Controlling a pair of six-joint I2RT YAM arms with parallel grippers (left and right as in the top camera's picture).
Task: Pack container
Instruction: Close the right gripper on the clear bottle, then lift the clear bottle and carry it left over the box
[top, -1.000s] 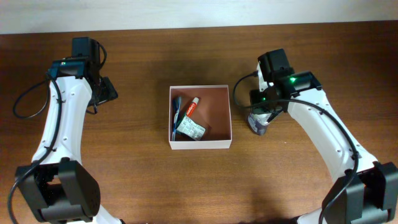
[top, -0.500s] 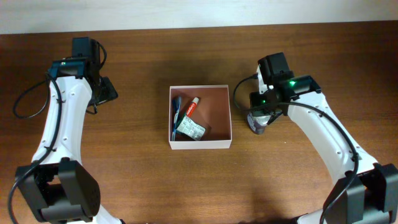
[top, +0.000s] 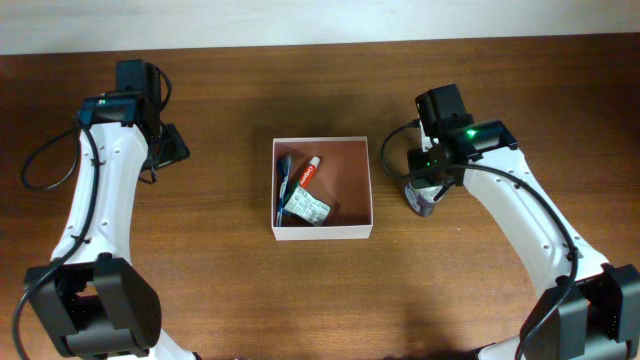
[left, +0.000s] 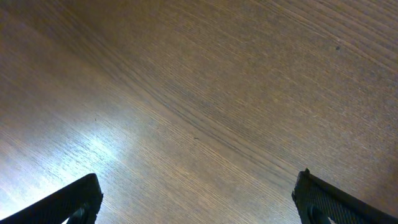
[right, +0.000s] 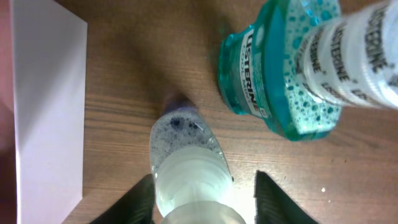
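Note:
The container (top: 322, 234), a square white box with a reddish-brown inside, sits mid-table; its white wall (right: 50, 106) shows at the left of the right wrist view. Inside lie a red-and-white tube (top: 309, 173), a blue toothbrush (top: 284, 175) and a green-white packet (top: 306, 207). Right of the box stands a small clear bottle (right: 186, 162) with a pale cap (top: 422, 200). My right gripper (right: 204, 186) straddles it, open: the left finger is against it, the right finger (right: 267, 193) stands apart. My left gripper (left: 199, 205) hangs open over bare wood at the far left (top: 172, 145).
A teal mouthwash bottle (right: 280, 81) stands just beyond the clear bottle, close to my right gripper. Black cables loop beside both arms on the brown wooden table (top: 220, 280).
My right gripper's jaws have widened around the clear bottle, and the wrist has shifted slightly right. The left arm has not moved.

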